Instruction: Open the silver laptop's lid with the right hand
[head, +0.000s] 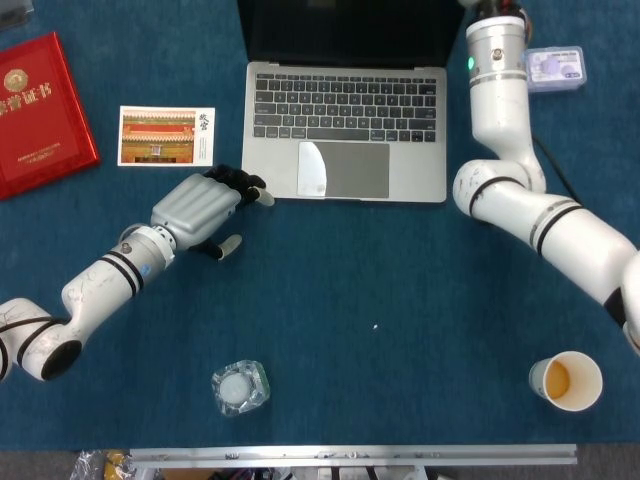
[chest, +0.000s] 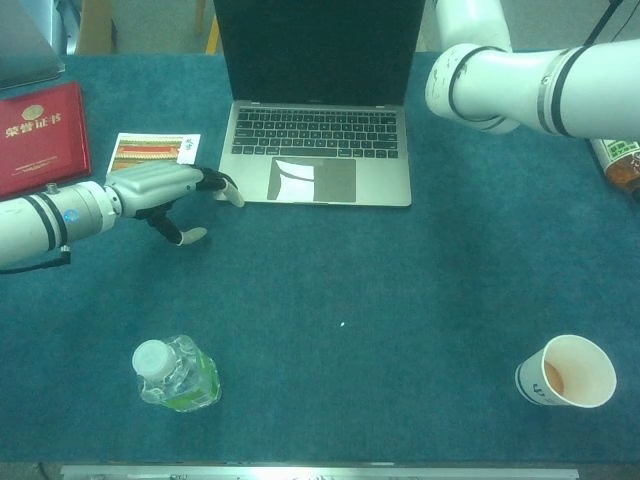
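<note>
The left hand (head: 203, 211) lies on the table (head: 400, 290), fingers loosely apart, empty, fingertips touching the laptop's (head: 345, 130) front left corner. The right hand is out of frame at 12 o'clock; its state cannot be told. The laptop stands open at 12 o'clock, screen dark, keyboard showing.

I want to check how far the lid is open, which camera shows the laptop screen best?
The chest view: the lid stands facing that camera, its dark screen filling the frame above the keyboard. The head view looks straight down, so the screen is only a foreshortened dark band at the top edge. Neither view shows the lid's top.
</note>
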